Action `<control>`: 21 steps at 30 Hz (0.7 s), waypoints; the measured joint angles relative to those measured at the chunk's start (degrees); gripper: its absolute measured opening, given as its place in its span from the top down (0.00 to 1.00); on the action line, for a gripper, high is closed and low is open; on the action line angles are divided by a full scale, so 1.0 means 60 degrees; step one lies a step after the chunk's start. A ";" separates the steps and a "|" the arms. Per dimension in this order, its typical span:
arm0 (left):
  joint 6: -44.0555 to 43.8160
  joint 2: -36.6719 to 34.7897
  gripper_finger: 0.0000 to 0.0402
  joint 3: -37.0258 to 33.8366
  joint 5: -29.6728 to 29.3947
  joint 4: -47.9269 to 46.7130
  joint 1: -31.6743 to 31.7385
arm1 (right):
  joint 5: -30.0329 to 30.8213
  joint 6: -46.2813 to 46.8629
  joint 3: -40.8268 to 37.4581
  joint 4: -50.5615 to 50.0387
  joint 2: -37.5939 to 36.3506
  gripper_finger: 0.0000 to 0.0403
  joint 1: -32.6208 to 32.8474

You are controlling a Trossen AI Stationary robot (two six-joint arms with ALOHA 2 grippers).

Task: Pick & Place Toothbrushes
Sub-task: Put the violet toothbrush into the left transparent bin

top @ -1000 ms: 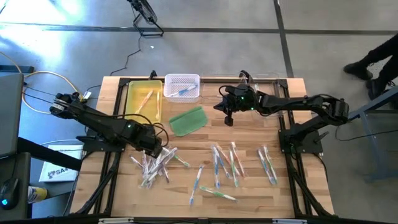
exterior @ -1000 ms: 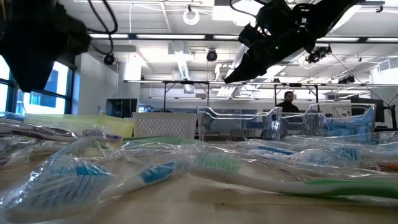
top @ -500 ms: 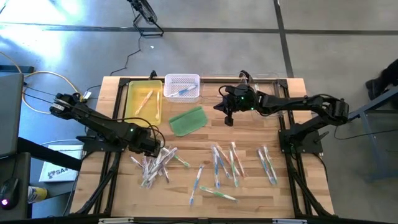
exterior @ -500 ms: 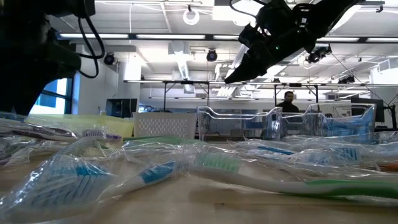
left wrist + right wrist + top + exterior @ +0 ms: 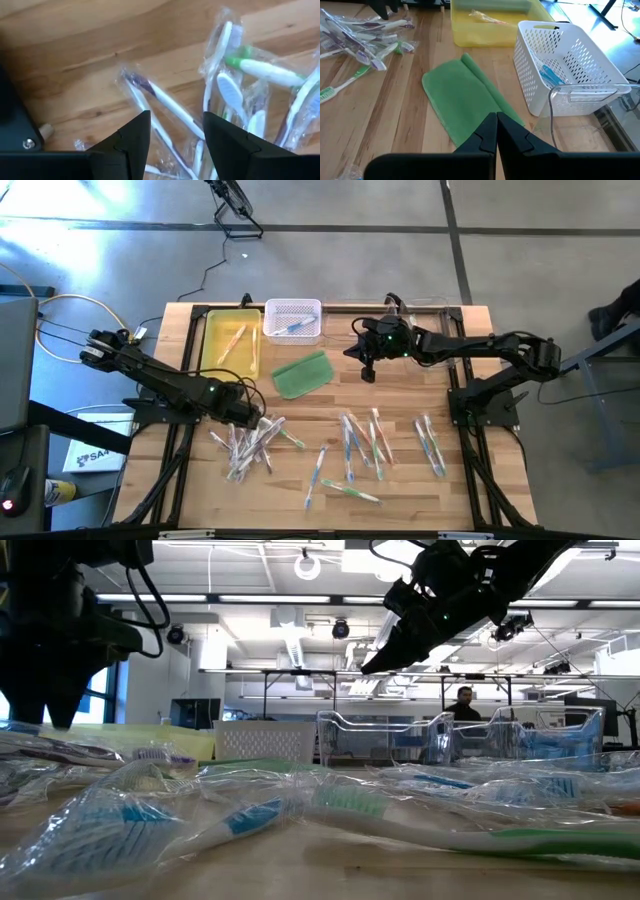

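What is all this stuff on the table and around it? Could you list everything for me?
Toothbrushes, left pile: a dozen or so, mostly in clear wrappers, purple, green and white, front left of the table.
Toothbrushes, right spread: about eight, green, blue and orange-pink, front middle to right.
Yellow tray: one, back left, two orange-pink brushes inside.
White basket: one, perforated, back middle, a blue brush inside.
Green pad: one, flat, in front of the basket.
Clear bin: at least one, at the back right edge.
Table: one, light wood.
People: two, one far off in the room, one at the right near the table.
Left claw: open, low over the left pile.
Right claw: shut, raised over the back middle.
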 joint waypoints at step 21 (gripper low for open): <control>-0.0204 0.0892 0.56 -0.0004 -0.0038 0.0704 0.0000 | 0.0000 -0.0002 0.0001 -0.0069 0.0000 1.00 0.0000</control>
